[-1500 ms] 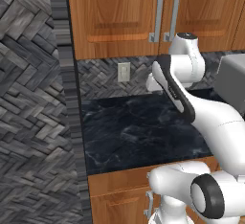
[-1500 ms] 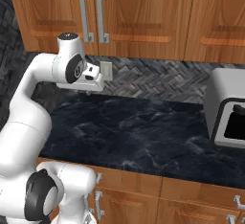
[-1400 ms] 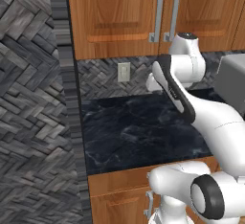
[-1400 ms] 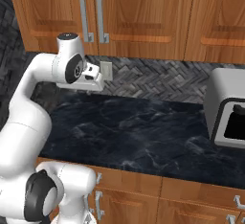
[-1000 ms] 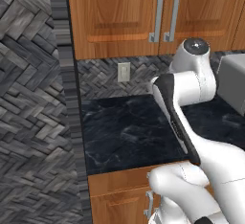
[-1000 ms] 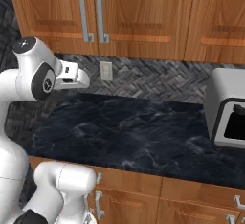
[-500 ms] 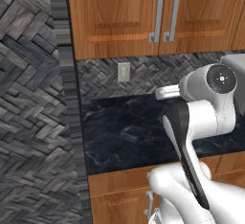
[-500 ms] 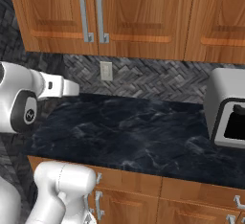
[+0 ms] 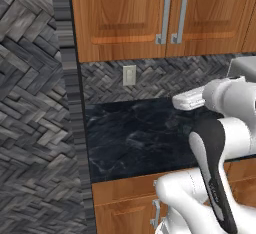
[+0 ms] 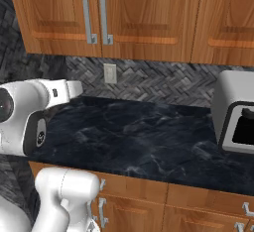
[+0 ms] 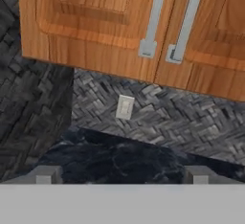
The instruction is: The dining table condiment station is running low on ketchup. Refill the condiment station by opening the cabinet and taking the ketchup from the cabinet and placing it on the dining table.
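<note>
herringbone backsplash and a black counter [image 10: 149, 137] filled the scene, with the cabinet [image 11: 143, 22] up above, both doors shut, so the ketchup was presumably behind them. the gripper [image 11: 119, 174] had its tips spread wide, holding nothing, well below the handles [image 11: 170, 19]. my worry: those two bars sat so close that a sloppy reach could've snagged both or slipped off.

The white arm is folded low, its claw [image 11: 119, 174] spread wide, holding nothing.
</note>
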